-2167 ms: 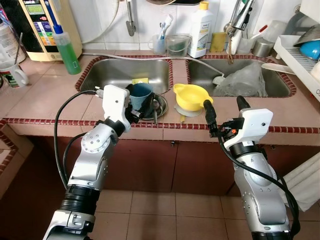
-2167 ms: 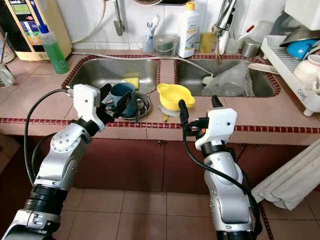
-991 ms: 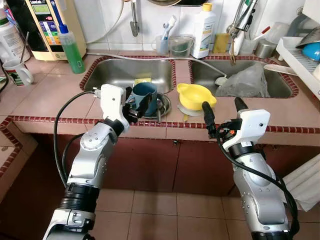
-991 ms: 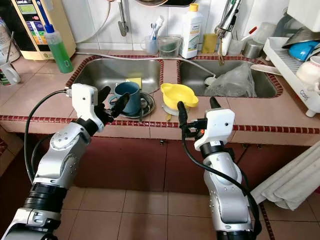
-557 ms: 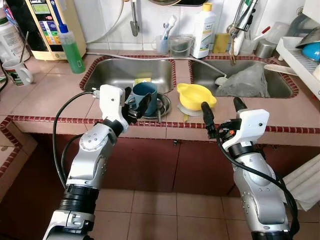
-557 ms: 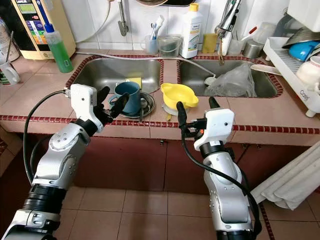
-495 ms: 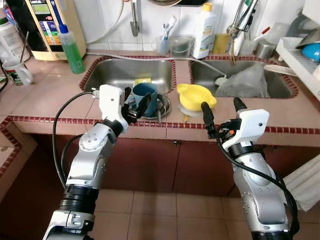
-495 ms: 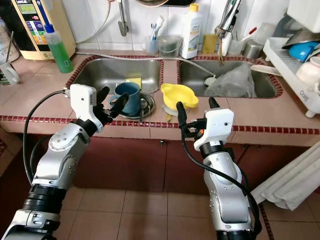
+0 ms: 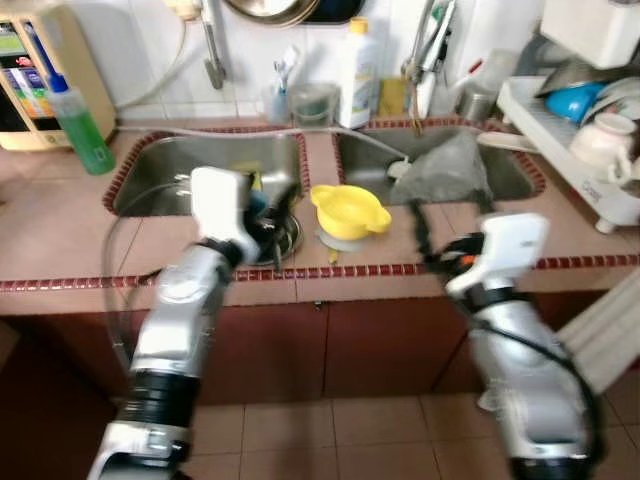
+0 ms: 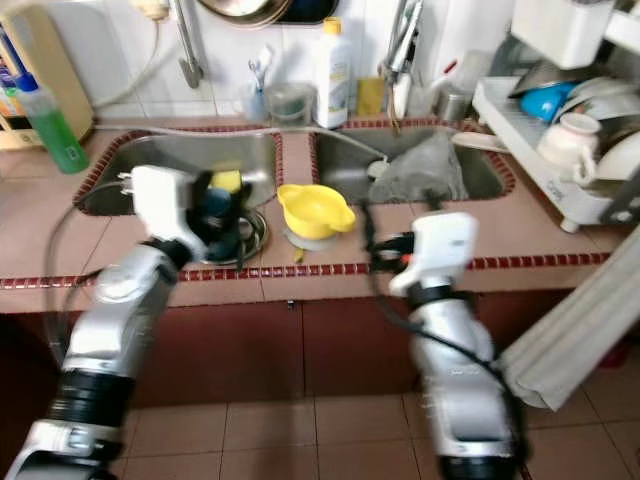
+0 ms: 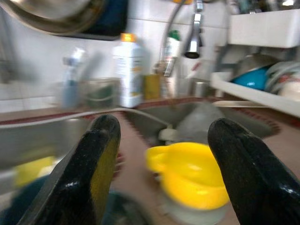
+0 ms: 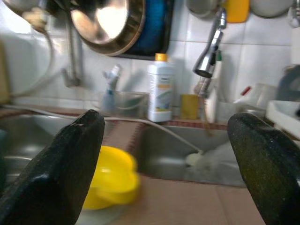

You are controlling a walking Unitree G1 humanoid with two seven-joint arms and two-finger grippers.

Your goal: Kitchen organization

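A yellow bowl (image 9: 348,210) sits on a small lid on the counter strip between the two sinks. A blue mug (image 10: 215,203) stands on a metal plate (image 10: 252,232) at the left sink's front edge. My left gripper (image 9: 268,215) is held right at the mug, open with nothing held; its wrist view looks past both fingers to the yellow bowl (image 11: 192,176). Just right of the bowl, above the counter's front edge, my right gripper (image 9: 450,218) is open and empty, and its wrist view also has the bowl (image 12: 110,183) ahead. The head views are blurred.
A dish rack (image 9: 590,130) with a blue bowl and white cups stands at the right. A crumpled plastic bag (image 9: 440,165) lies in the right sink. A green soap bottle (image 9: 75,115), white bottle (image 9: 357,65) and faucet (image 12: 208,51) line the back. A towel (image 10: 570,340) hangs low right.
The whole picture has swung to the left and blurred, so the camera has moved. Both grippers stay open in about the same places by the mug and the bowl.
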